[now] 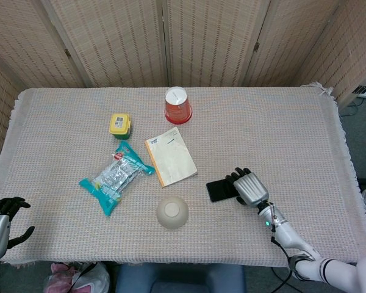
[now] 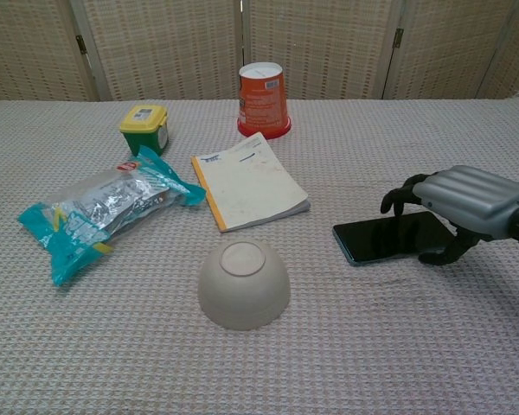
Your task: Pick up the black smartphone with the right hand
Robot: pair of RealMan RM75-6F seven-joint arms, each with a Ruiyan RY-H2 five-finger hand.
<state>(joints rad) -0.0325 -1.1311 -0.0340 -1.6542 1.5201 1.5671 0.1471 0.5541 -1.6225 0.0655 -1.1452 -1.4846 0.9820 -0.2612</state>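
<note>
Closing in on the black smartphone (image 2: 391, 237)

Phone flat on the cloth, its near end under the right hand (image 2: 461, 207); fingers (image 1: 238, 177) spread over it, thumb beside the near edge, nothing gripped yet. Best to settle lower, pinch both long edges squarely, then lift level, clear of the bowl (image 2: 243, 284).
</note>
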